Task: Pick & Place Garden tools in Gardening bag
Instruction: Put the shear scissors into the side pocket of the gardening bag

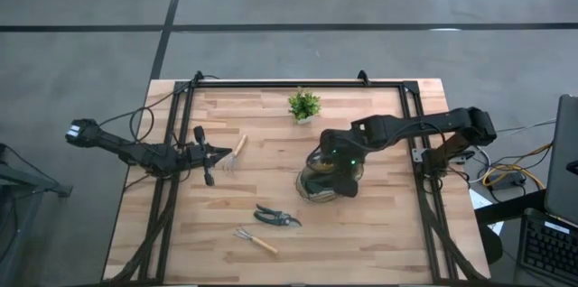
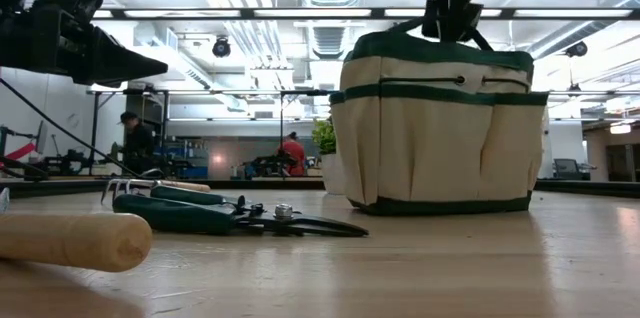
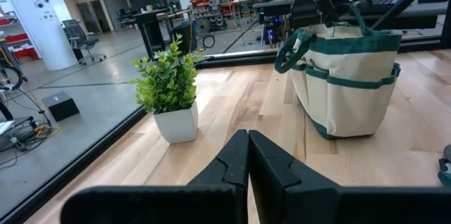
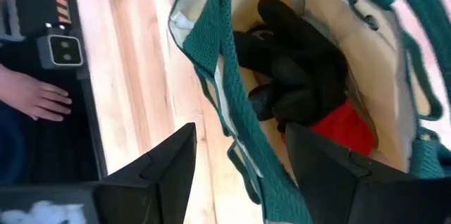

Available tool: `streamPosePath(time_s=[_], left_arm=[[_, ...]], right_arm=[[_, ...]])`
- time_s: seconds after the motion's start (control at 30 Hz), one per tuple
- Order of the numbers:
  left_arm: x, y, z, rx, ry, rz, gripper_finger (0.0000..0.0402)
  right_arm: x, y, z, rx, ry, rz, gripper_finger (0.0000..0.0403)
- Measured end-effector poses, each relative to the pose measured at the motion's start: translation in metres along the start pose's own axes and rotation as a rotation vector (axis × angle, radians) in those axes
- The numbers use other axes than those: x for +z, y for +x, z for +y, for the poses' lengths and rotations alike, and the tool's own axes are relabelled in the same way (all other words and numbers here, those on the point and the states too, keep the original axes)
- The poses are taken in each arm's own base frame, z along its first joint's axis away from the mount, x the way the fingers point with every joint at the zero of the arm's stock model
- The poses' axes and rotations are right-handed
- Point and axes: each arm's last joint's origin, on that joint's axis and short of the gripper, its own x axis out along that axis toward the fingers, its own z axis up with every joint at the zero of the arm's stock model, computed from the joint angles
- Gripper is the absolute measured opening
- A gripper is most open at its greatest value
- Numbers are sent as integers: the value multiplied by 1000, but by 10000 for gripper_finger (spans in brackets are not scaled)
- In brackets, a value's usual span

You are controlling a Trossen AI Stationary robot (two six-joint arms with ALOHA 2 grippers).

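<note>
The gardening bag [image 1: 327, 177] stands a little right of the table's centre, and the right gripper [image 4: 239, 157] hangs directly over its mouth with its fingers half open and nothing between them. Inside the bag lies the black-and-red glove [image 4: 303, 83] — it rests on the bottom, clear of the fingers, so that item looks delivered. One loop handle of the bag runs between the open fingers in the right wrist view; whether it touches them I cannot tell.

From the bag, the rest of the tools lie as follows in the high view: a pair of shears [image 1: 276, 217] at about seven o'clock, a wooden-handled rake [image 1: 256, 241] just beyond it in the same direction, and a second wooden-handled rake [image 1: 237, 152] out at nine o'clock. That second rake sits just in front of the left gripper [image 1: 219, 152], whose fingers are clenched together on nothing (the left wrist view shows them pressed tip to tip).

A potted plant [image 1: 304, 106] stands at roughly eleven o'clock from the bag, near the far edge; it is not part of the job.

By my reading the task is early on — one item in, at least three visible on the table to go.
</note>
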Motion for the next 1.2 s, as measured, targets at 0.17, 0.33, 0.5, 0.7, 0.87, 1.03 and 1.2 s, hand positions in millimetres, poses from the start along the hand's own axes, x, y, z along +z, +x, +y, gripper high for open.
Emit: streamPosePath(time_s=[0.17,0.33,0.5,0.7,0.87,1.03,1.2], left_arm=[[0,0,0,0,0,0,12],[0,0,0,0,0,0,12],[0,0,0,0,0,0,12],[0,0,0,0,0,0,12],[0,0,0,0,0,0,12],[0,0,0,0,0,0,12],[0,0,0,0,0,0,12]], right_arm=[[-3,-14,2,1,-28,-60,212],[-8,-28,4,-9,-41,-111,215],[-10,-37,15,-4,-97,-195,215],[-6,-26,48,-9,-259,-338,215],[4,11,76,-13,-332,-398,215],[16,53,100,-10,-380,-470,215],[30,92,107,-111,-356,-482,215]])
